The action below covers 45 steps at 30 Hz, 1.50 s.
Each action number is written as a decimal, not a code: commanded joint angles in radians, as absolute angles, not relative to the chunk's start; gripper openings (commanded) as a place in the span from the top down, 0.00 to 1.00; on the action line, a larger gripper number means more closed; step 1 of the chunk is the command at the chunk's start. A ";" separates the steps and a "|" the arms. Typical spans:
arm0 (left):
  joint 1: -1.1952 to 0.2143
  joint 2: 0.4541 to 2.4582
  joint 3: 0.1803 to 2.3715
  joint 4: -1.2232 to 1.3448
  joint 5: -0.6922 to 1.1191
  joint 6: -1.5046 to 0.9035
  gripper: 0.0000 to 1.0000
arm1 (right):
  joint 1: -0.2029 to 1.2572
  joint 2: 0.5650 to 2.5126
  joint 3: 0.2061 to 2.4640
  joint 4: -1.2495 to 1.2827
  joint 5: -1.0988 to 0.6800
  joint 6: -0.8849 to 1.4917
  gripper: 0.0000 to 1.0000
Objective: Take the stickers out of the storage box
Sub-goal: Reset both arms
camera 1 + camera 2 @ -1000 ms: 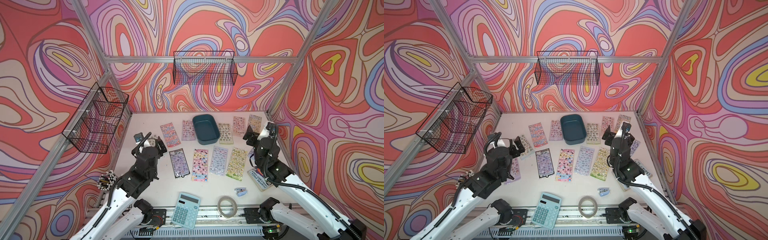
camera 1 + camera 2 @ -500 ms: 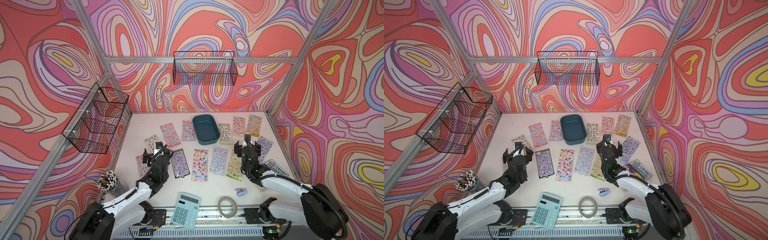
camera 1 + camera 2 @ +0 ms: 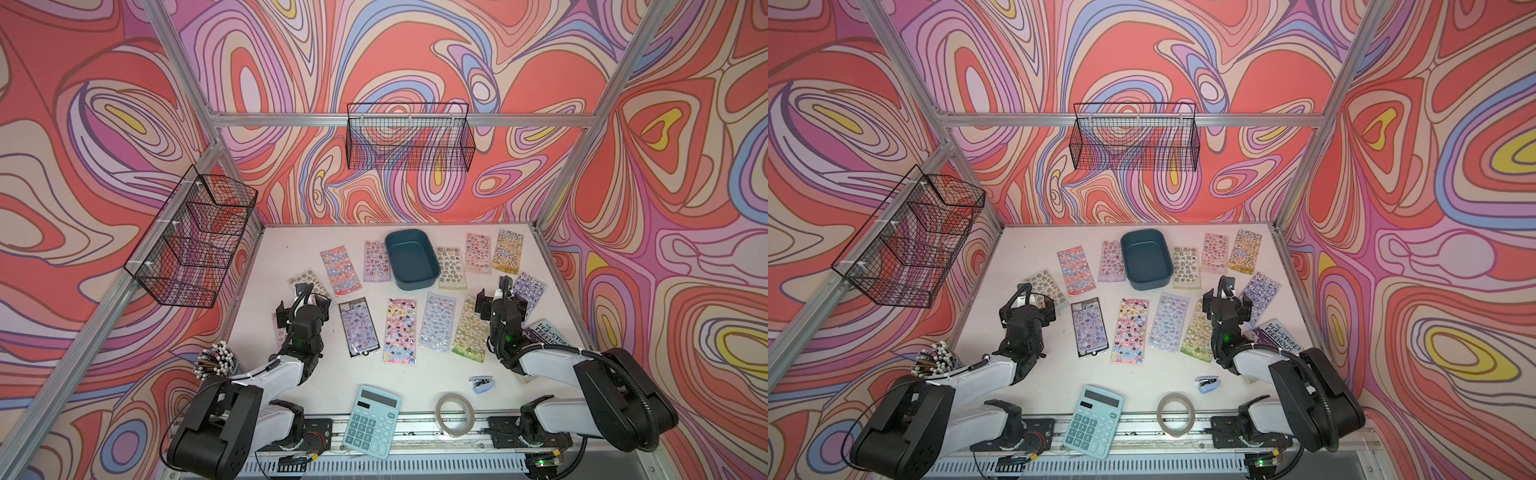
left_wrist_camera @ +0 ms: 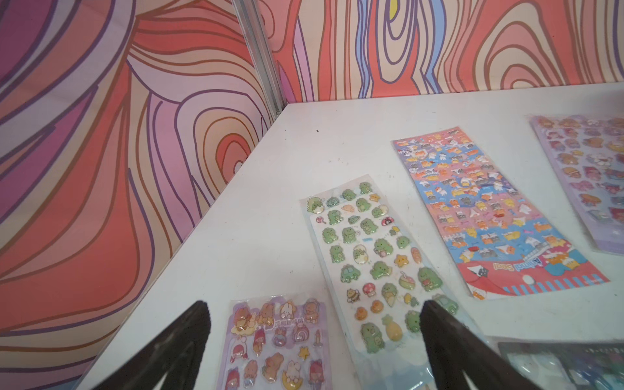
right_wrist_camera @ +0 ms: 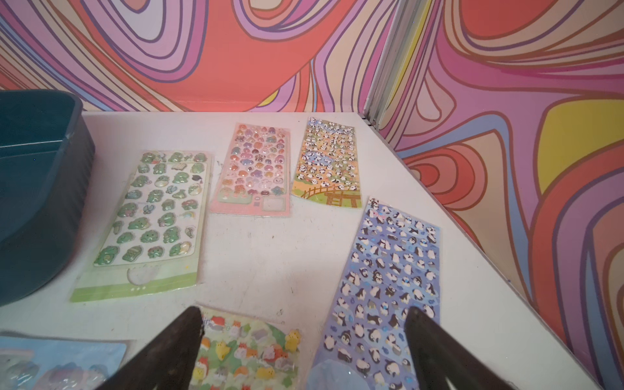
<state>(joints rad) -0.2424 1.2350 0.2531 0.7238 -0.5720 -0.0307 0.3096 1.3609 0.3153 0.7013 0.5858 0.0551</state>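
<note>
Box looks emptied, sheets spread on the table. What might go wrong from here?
1. The open left tool hangs over the dinosaur sheet and the bunny sheet; a sideways move may drag or crease them.
2. The open right tool hangs at the near end of the penguin sheet, close to the table edge; it might be shoved against the wall.
3. A purple sheet seems tucked against the storage box; nudging either could shift both.
</note>
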 commanded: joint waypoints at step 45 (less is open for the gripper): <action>-0.043 1.544 0.364 0.921 -0.215 -0.037 0.00 | 0.041 1.710 0.390 1.130 0.215 0.047 0.02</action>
<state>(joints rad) -0.0505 1.5517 0.3611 0.9360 -0.2234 -0.0376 0.0406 1.7046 0.3630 1.1564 0.2199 0.0643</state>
